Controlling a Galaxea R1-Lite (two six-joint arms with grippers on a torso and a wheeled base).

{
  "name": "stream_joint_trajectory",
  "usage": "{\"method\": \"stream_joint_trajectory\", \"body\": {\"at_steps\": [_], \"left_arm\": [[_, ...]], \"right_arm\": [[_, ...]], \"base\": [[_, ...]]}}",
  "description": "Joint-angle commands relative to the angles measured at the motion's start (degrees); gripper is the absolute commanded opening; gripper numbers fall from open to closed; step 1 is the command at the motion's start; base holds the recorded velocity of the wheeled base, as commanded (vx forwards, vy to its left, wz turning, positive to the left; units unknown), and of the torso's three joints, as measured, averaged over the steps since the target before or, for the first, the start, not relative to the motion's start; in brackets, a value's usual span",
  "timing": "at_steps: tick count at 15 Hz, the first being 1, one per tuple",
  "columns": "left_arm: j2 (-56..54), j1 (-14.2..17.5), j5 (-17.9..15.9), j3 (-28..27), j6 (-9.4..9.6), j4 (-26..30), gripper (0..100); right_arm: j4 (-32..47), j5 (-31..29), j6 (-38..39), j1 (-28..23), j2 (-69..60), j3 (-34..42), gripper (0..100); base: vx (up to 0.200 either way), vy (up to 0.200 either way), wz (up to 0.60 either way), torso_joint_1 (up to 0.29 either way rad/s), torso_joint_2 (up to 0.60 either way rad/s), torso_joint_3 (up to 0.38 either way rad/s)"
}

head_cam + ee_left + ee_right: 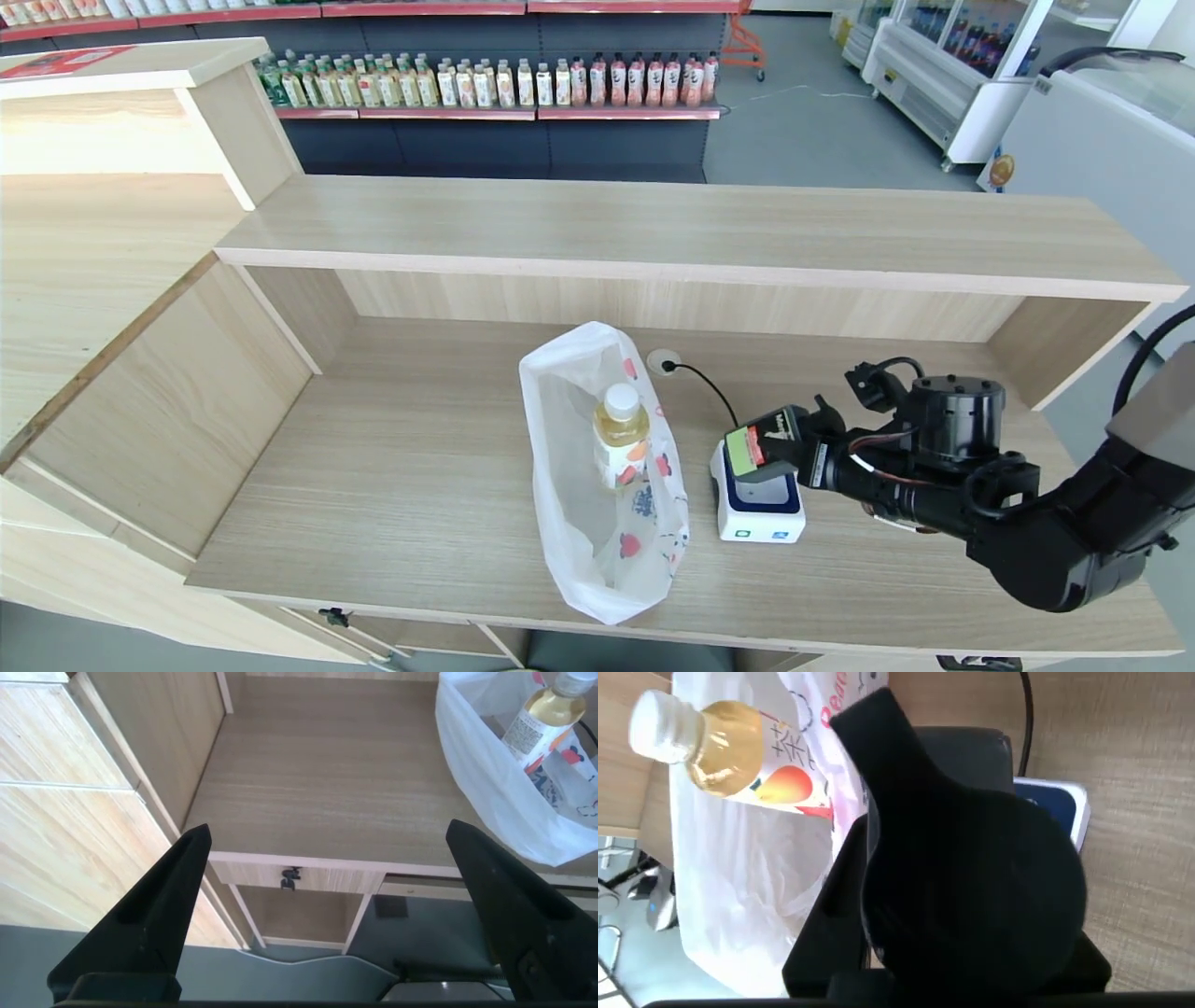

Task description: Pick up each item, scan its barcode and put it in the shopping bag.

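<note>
- Currently the right hand [792, 439] is closed on a small dark packet [752, 448] with a green and red label. It holds the packet just above the white and blue scanner [758, 511], right of the shopping bag [574, 523].
- The left hand [329, 835] is spread wide with nothing in it, held high by the near left edge of the table [420, 467], well apart from the bag.
- A miss at the scanner looks like the first risk. I cannot tell which face carries the barcode, and if it points away from the window no read would register.
- The packet is gripped near one end, so a quick turn of the wrist might let it slip onto the scanner.
- The bag is thin and slack, with a soft mouth that nothing holds open. A packet released too low or too far right could catch the rim and fall outside.
- A bottle [620, 434] already stands in the bag toward its far end. A drop there might tip it over or drag the bag.
- The bag's near end lies close to the table's near edge, so a push from the arm could send it over.
- A black cable [714, 390] runs from the scanner toward the far side. A sweep on that side might snag it and shift the scanner.
</note>
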Motion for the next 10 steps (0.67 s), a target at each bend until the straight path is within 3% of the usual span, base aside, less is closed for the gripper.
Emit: {"method": "stream_joint_trajectory", "body": {"at_steps": [1, 2, 6, 10], "left_arm": [[0.0, 0.0, 0.0, 0.0, -0.03, 0.0, 100], [0.0, 0.0, 0.0, 0.0, -0.12, 0.0, 100], [0.0, 0.0, 0.0, 0.0, -0.12, 0.0, 100], [0.0, 0.0, 0.0, 0.0, -0.38, 0.1, 100]], "right_arm": [[0.8, 0.2, -7.9, 0.5, -11.0, -0.3, 0], [3.3, 0.1, -13.9, 0.3, -16.2, 1.3, 0], [18.8, 0.3, -15.8, 1.9, -30.1, 5.9, 0], [23.2, 0.9, -15.4, 2.1, -31.5, 5.4, 0]], "base": [[0.000, 0.000, 0.00, 0.000, 0.00, 0.000], [0.000, 0.000, 0.00, 0.000, 0.00, 0.000], [0.000, 0.000, 0.00, 0.000, 0.00, 0.000], [0.000, 0.200, 0.00, 0.004, 0.00, 0.004]]}}
